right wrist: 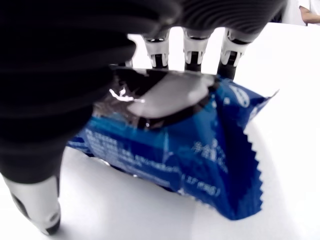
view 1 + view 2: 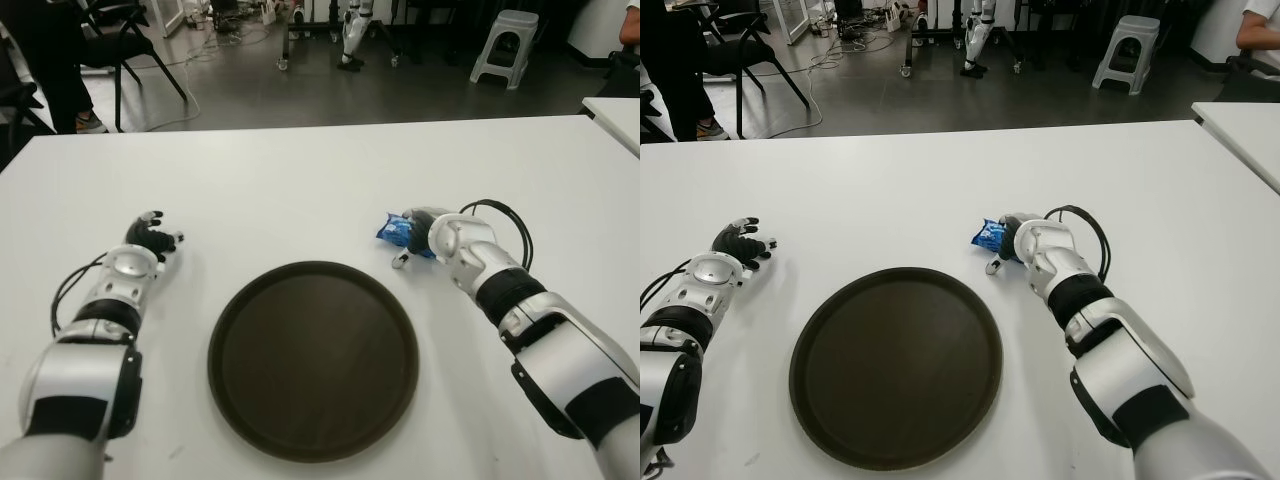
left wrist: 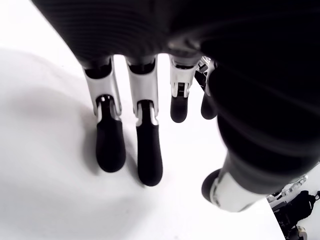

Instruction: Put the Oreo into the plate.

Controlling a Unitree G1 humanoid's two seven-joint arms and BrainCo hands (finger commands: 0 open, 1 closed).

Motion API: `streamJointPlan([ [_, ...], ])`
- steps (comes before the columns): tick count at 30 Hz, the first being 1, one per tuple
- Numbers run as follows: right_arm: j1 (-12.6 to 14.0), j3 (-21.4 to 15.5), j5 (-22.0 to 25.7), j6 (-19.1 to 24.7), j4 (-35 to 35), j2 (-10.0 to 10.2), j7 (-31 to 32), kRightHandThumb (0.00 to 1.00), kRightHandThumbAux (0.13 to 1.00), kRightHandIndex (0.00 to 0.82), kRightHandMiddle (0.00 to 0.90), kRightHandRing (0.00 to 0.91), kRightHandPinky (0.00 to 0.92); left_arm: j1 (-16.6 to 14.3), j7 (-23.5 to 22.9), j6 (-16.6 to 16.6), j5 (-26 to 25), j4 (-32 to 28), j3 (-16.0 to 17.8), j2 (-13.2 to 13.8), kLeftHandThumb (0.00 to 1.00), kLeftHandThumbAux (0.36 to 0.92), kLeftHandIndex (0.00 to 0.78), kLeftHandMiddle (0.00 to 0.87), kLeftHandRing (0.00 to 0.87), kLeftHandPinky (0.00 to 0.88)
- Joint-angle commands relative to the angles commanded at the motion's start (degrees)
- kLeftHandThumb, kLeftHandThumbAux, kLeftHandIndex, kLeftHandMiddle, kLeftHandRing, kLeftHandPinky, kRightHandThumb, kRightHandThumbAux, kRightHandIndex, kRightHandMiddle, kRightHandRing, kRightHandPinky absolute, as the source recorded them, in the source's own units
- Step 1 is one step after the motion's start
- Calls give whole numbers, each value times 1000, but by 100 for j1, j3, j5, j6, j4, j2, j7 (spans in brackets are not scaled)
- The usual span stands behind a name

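- My right hand [image 2: 425, 238] has its fingers [image 1: 194, 50] curled over the crinkly blue Oreo packet [image 1: 170, 145]. The packet lies on the table, its serrated foil end sticking out, just past the plate's far right rim.
- The round, dark, matte plate [image 2: 312, 358] sits near the table's front edge, with bare room all around it.
- My left hand [image 2: 150, 240] shows left of the plate, fingers relaxed, holding nothing.
- The table [image 2: 300, 180] is smooth white; a stool [image 2: 505, 45] stands on the grey floor beyond.
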Motion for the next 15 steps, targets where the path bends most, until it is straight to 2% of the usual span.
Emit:
streamJointPlan([
  [10, -123, -144, 84, 35, 410, 22, -187, 0, 677, 0, 0, 0, 0, 4, -56, -35, -49, -12, 52, 0, 187, 798, 71, 104, 136, 150],
  [15, -162, -168, 83, -33, 518, 0, -223, 0, 685, 0, 0, 0, 0, -1, -44, -6, -28, -11, 48, 0, 181, 791, 76, 104, 137, 154],
])
